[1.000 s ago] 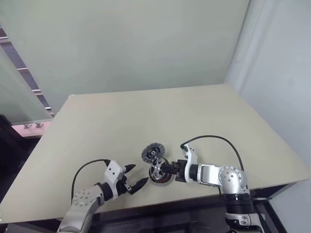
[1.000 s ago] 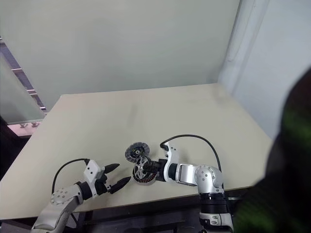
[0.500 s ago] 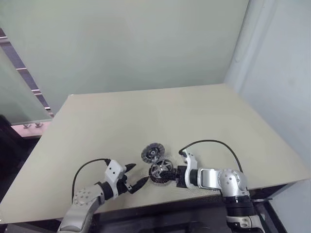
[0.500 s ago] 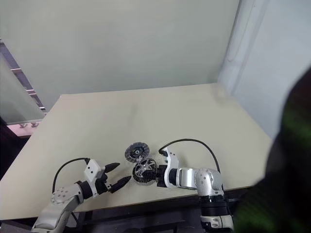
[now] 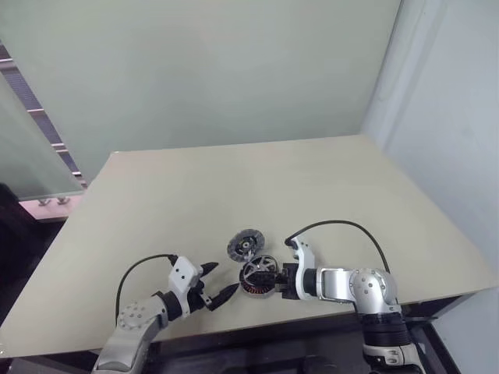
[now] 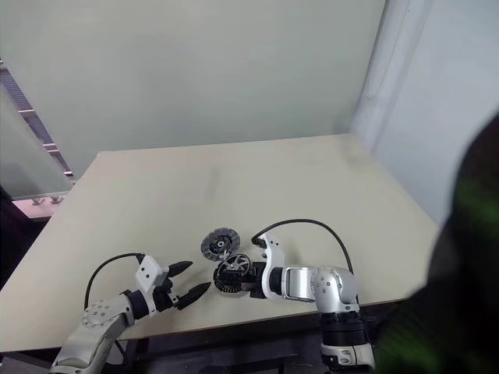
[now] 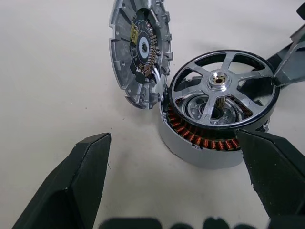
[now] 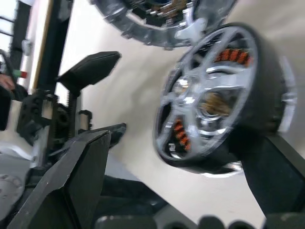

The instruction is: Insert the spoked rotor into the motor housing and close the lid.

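I saw a beige tabletop (image 5: 234, 179) running back from the pincers to a plain pale green wall (image 5: 218, 70). A white wall panel (image 5: 444, 117) stood on their right side, frosted glass (image 5: 27, 156) on their left.

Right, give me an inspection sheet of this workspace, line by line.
Surface: beige rectangular table, bare apart from the parts near its front edge.
Job's things: round spoked rotor lies spokes up over the motor housing with copper windings; grey ribbed-rim lid leans tilted against it.
Clutter: nothing seen.
Grippers: left gripper open, beside the parts, holding nothing; right gripper open, fingers at the rotor's sides.
Cables: a black cable loops over the right arm, another over the left.
Surroundings: pale green wall behind the table, white wall on the right.
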Action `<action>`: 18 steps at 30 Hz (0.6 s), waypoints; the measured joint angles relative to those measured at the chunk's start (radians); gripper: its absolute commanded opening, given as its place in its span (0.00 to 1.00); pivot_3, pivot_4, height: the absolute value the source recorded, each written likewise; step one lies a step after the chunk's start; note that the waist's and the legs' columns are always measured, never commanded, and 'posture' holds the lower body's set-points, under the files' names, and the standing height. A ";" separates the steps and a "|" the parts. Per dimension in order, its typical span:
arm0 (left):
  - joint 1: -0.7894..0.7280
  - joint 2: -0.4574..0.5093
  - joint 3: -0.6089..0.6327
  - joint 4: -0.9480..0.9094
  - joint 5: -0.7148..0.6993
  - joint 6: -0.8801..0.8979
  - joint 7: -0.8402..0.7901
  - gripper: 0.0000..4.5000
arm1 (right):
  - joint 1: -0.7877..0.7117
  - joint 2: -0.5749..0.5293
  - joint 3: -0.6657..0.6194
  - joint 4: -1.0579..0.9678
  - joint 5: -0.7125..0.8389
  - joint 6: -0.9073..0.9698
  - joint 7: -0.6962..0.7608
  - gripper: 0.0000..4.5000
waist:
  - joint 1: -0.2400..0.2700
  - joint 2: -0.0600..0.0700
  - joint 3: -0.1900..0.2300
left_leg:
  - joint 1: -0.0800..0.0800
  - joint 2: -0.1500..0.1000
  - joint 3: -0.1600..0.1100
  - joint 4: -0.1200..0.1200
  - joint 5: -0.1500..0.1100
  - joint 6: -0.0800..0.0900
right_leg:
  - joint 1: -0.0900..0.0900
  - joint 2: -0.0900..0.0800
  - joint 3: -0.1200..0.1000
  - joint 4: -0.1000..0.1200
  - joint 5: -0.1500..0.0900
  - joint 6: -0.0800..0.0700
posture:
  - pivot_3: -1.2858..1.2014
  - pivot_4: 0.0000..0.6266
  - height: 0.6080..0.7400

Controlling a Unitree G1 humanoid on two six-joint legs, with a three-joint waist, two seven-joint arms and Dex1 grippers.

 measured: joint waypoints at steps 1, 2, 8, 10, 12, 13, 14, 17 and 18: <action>0.000 -0.001 0.000 0.000 0.000 0.000 0.000 1.00 | 0.000 -0.001 -0.001 -0.002 0.000 0.002 0.000 1.00 | 0.000 0.000 0.000 | 0.000 0.000 0.000 0.000 0.000 0.000 | 0.000 0.000 0.000 0.000 0.000 0.000 | 0.52 0.00 1.00; -0.001 -0.003 -0.001 0.000 0.000 -0.001 -0.001 1.00 | 0.000 -0.002 -0.001 -0.004 -0.001 0.005 0.000 1.00 | 0.000 0.000 0.000 | 0.000 0.000 0.000 -0.001 0.000 0.000 | 0.000 0.000 0.000 0.000 0.000 0.000 | 0.52 0.00 1.00; -0.003 -0.005 -0.003 0.005 0.001 -0.003 -0.003 1.00 | -0.001 -0.012 -0.016 -0.011 -0.001 0.019 0.001 1.00 | 0.000 0.000 0.000 | 0.000 0.000 0.000 0.000 0.000 0.000 | 0.000 0.000 0.000 0.000 0.000 0.000 | 0.52 0.00 1.00; -0.004 -0.005 -0.003 0.011 0.002 -0.003 -0.003 1.00 | -0.001 -0.011 -0.026 -0.011 -0.003 0.019 0.001 0.92 | 0.000 0.000 0.000 | -0.001 0.000 0.000 0.000 0.000 0.000 | 0.000 0.000 0.000 0.000 0.000 0.000 | 0.52 0.00 1.00; -0.005 -0.006 -0.003 0.013 0.003 -0.004 -0.003 1.00 | -0.001 -0.006 -0.032 -0.010 -0.011 0.016 -0.002 0.81 | 0.000 0.000 0.000 | -0.001 0.000 0.000 0.001 0.000 0.000 | 0.000 0.000 0.000 0.000 0.000 0.000 | 0.52 0.00 1.00; -0.006 -0.007 -0.003 0.014 0.003 -0.004 -0.003 1.00 | 0.000 -0.004 -0.036 -0.010 -0.012 0.012 -0.004 0.72 | 0.000 0.000 0.000 | -0.001 0.000 0.000 0.001 0.000 0.000 | 0.000 0.000 0.000 0.000 0.000 0.000 | 0.52 0.00 1.00; -0.006 -0.008 -0.004 0.014 0.004 -0.004 -0.003 1.00 | 0.000 0.000 -0.038 -0.010 -0.013 0.008 -0.006 0.65 | 0.000 0.000 0.000 | 0.000 0.000 0.000 0.001 0.000 0.000 | 0.000 0.000 0.000 0.000 0.000 0.000 | 0.52 0.00 1.00; -0.007 -0.009 -0.005 0.014 0.004 -0.004 -0.002 1.00 | 0.002 0.016 -0.042 -0.007 -0.021 0.006 -0.009 0.40 | 0.000 0.000 0.000 | 0.000 0.000 0.000 0.000 0.000 0.000 | 0.000 0.000 0.000 0.000 0.000 0.000 | 0.52 0.00 1.00; -0.007 -0.010 -0.005 0.014 0.004 -0.004 -0.002 1.00 | 0.003 0.021 -0.043 -0.007 -0.024 0.005 -0.009 0.32 | 0.000 0.000 0.000 | 0.000 0.000 0.000 0.000 0.000 0.000 | -0.001 0.000 0.000 0.000 0.000 0.000 | 0.52 0.00 1.00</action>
